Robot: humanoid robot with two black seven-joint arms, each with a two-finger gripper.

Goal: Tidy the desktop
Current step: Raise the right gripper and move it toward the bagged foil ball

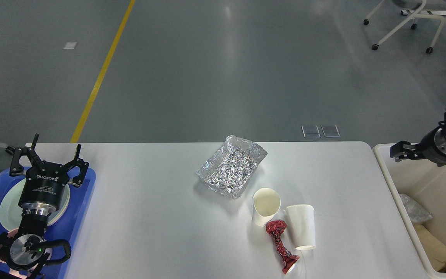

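My right tool (395, 151) hangs above the far left corner of the cream bin (385, 170), seen side-on and dark, so I cannot tell whether its fingers are apart; nothing shows in it. My left tool (45, 157) hovers over the blue tray (87, 193) at the desk's left end, fingers spread wide and empty, above a pale plate (6, 205).

The desk (149, 217), the white desktop I am tidying, fills the lower middle of the view. Litter remains on it, right of centre: a crumpled foil bag (231, 166), and nearer me two paper cups, one open towards me (265, 207) and one lying on its side, with a twisted red wrapper (281, 246) lying between them and touching or nearly touching both.

I judge the next step is for the right arm to fetch one of these pieces. The cup lying on its side is nearest the bin; I would come down from above and pinch across its sides gently, since paper crushes.

The desk's right edge sits just beside the bin wall, so the carry is short. Bare desk lies between cups and bin, giving open room; the cluster itself is tight, so the wrapper may get nudged.
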